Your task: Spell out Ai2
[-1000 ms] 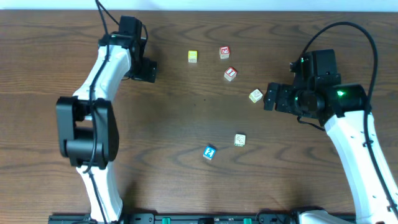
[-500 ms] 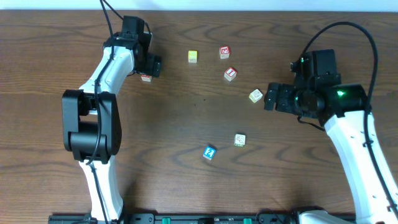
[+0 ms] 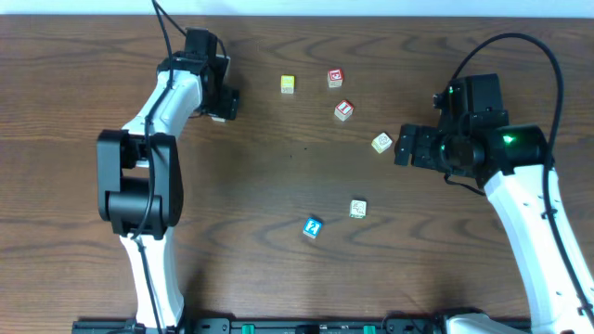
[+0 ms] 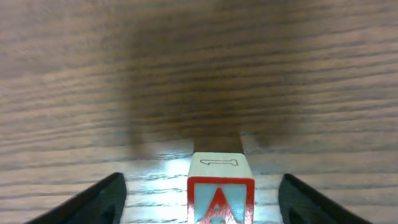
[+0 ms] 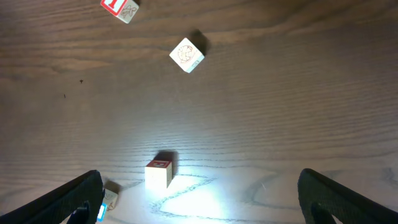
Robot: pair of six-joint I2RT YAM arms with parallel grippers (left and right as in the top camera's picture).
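The "A" cube [image 4: 221, 194], a pale blue face with a red frame and a red A, stands on the table between the fingers of my left gripper [image 4: 202, 186]. The jaws are open and clear of it on both sides. In the overhead view the left gripper [image 3: 225, 102] is at the far left and mostly hides this cube. The "I" cube [image 3: 344, 110] lies at the far middle and shows in the right wrist view [image 5: 120, 7]. The blue "2" cube [image 3: 313, 227] lies front of centre. My right gripper [image 3: 405, 147] is open and empty above the table [image 5: 199, 177].
A yellow cube [image 3: 288, 84] and another red-marked cube [image 3: 335, 78] lie at the back. A cream cube [image 3: 381, 143] sits just left of the right gripper. A pale cube [image 3: 358, 209] lies beside the blue one. The wooden table [image 3: 260, 176] bears all of them.
The left gripper has shifted slightly right and towards the back. The A cube came into sight beside it half a second ago. The right arm has not moved.
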